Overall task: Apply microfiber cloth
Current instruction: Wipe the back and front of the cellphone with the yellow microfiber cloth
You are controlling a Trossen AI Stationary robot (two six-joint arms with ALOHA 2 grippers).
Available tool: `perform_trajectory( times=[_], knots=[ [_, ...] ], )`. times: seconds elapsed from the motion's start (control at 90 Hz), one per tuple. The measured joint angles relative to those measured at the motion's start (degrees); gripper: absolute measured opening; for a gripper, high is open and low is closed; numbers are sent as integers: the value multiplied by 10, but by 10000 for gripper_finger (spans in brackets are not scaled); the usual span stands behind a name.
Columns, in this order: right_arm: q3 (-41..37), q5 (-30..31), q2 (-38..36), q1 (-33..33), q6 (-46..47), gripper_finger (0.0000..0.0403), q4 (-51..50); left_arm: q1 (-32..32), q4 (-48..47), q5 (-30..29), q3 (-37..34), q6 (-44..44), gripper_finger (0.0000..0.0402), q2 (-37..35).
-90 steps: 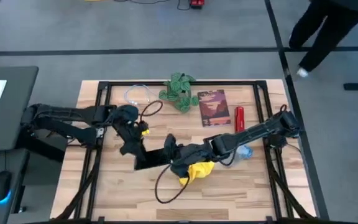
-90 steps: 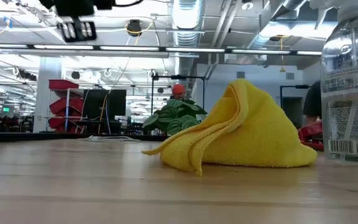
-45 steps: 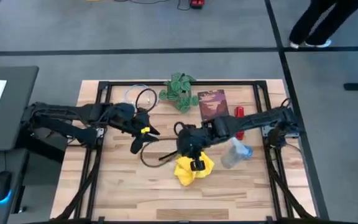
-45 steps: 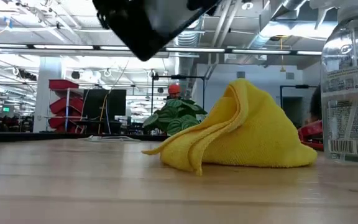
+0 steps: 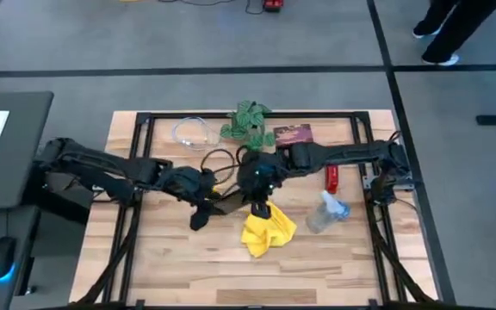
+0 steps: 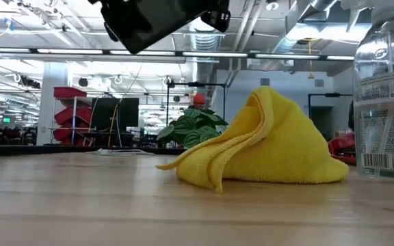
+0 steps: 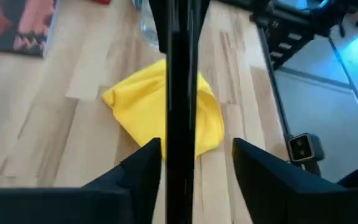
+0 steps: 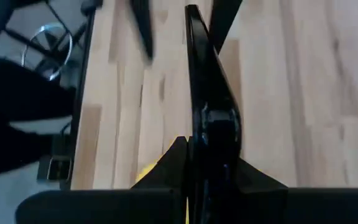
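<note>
While the microfiber cloth (image 5: pixel 268 231) lies in a crumpled, peaked heap on the tabletop (image 5: pixel 334 267), a little toward 6 o'clock from the middle in the high view, nothing touches it and the wiping is not yet begun. Just at 10 o'clock of it, lifted clear of the wood, hangs the black smartphone (image 7: pixel 180 74), seen edge-on from both wrists. The right tool (image 8: pixel 209 152) appears clamped on it, a finger pressed to each face. The left tool (image 7: pixel 196 144), reaching in from 9 o'clock, has its fingers apart around the same slab, with bare wood showing between one finger and the phone. To my eye the step in hand is getting one arm free for the cloth. The right arm should hold the phone steady and level. The left should back straight off without scraping the screen, then come down on the peak of the heap, where the folds give the most to pinch. A shallow pinch may lift one layer only and let the rest trail. At 3 o'clock of the cloth, near it, a clear spray bottle (image 5: pixel 324 213) stands, so any sweep should stay away from that side.
</note>
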Motion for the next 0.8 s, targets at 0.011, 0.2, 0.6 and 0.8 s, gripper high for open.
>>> perform_trajectory(
  times=[0.011, 0.2, 0.6, 0.8],
  knots=[
    [0, 0, 0, 0, 0, 18, 1, 0, 2, 0, 0, -1, 186, 3],
    [0, -3, 0, 1, 8, 18, 1, -3, 3, 2, 0, -36, 170, 26],
    [0, 9, 0, 3, -22, 85, 15, -12, -34, 3, 0, -81, 13, 4],
    [0, 10, -11, -4, -13, 196, -32, -12, -58, 0, -33, -114, 5, 4]
  ],
)
